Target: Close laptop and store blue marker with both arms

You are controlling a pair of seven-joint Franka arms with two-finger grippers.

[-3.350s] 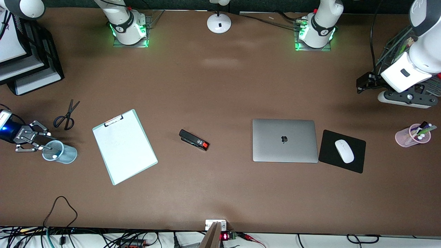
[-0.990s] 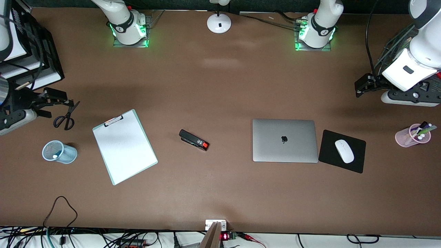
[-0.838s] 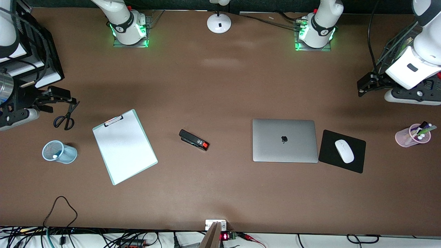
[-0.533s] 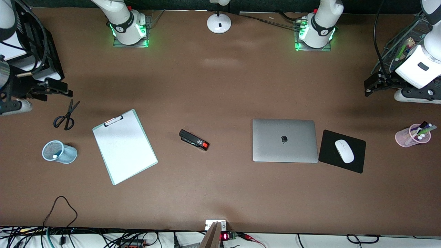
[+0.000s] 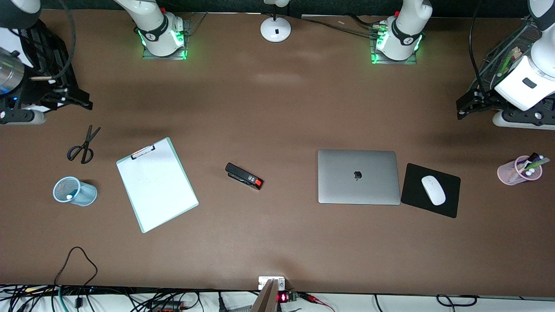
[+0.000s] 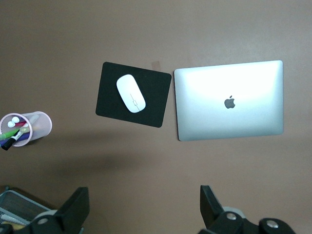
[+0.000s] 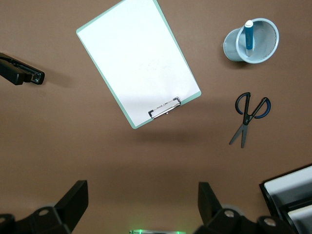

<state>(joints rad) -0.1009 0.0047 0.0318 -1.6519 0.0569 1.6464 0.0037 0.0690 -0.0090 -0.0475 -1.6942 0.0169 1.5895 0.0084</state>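
Observation:
The laptop [image 5: 358, 177] lies shut on the table, lid up with the apple logo showing; it also shows in the left wrist view [image 6: 229, 100]. The blue marker [image 7: 248, 35] stands in a light-blue mesh cup [image 7: 231, 46] with its whitish end up; the front view shows only that end [image 5: 69, 197] inside the cup [image 5: 89, 195]. My left gripper [image 5: 461, 109] [image 6: 144, 204] is open and empty, high over the table at the left arm's end. My right gripper [image 5: 80, 100] [image 7: 141, 200] is open and empty, high over the right arm's end, beside the paper trays.
A clipboard [image 5: 157, 184], a stapler [image 5: 244, 176] and scissors [image 5: 82, 146] lie on the table. A black mouse pad [image 5: 451, 203] with a white mouse [image 5: 433, 190] lies beside the laptop. A pink cup of pens [image 5: 511, 173] stands at the left arm's end. Black paper trays [image 5: 52, 56] and a lamp base [image 5: 275, 29] stand near the robots.
My right gripper has left the blue cup, risen and moved toward the paper trays. My left gripper has shifted a little at its end. The marker stays in the cup.

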